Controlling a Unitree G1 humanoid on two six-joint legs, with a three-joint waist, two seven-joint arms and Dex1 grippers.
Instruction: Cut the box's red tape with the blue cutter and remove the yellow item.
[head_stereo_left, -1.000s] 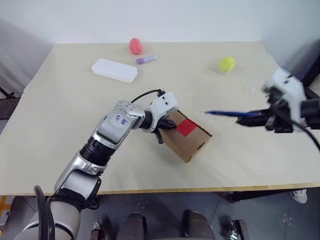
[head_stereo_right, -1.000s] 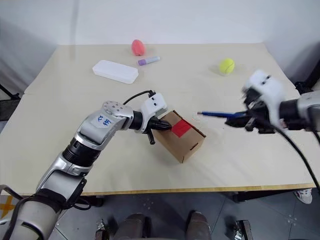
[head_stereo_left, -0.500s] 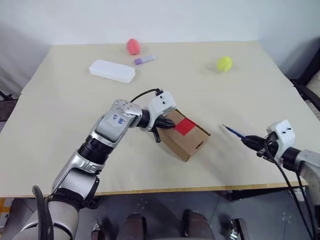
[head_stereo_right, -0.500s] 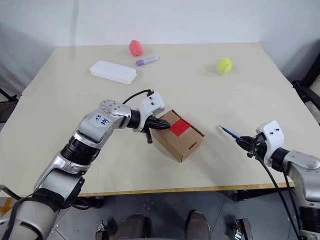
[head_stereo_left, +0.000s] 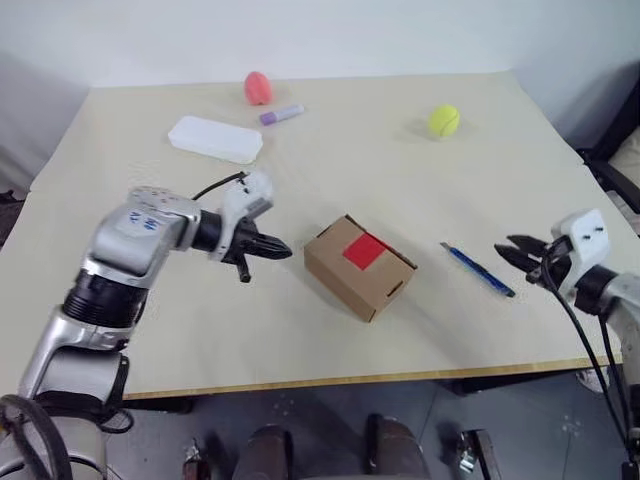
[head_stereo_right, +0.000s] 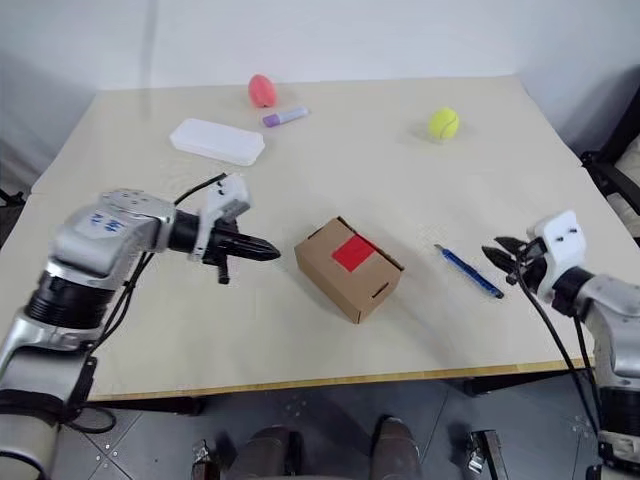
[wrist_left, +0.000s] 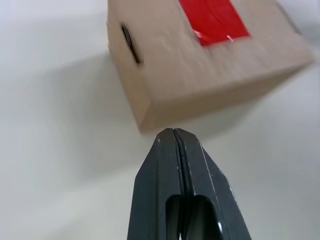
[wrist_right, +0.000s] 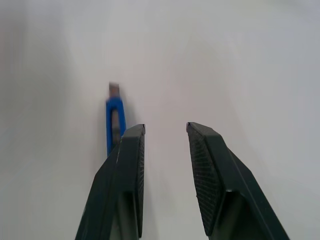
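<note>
The brown cardboard box (head_stereo_left: 358, 266) stands closed in the middle of the table, with the red tape (head_stereo_left: 366, 250) across its top seam. My left gripper (head_stereo_left: 284, 250) is shut and empty, a short way to the left of the box and apart from it; in the left wrist view its tip (wrist_left: 173, 131) points at the box (wrist_left: 200, 60). The blue cutter (head_stereo_left: 477, 269) lies flat on the table right of the box. My right gripper (head_stereo_left: 508, 248) hovers open just right of the cutter (wrist_right: 114, 117), holding nothing. The yellow item is at the back right of the table.
At the back of the table lie a flat white case (head_stereo_left: 214, 139), a pink egg-shaped object (head_stereo_left: 258, 88), a short purple tube (head_stereo_left: 281, 115) and a yellow-green ball (head_stereo_left: 444, 121). The table's front edge (head_stereo_left: 350, 380) runs just below the box.
My right gripper has let go of the blue cutter, which now lies on the table, and has drawn back to the right. My left gripper has pulled away leftward off the box.
</note>
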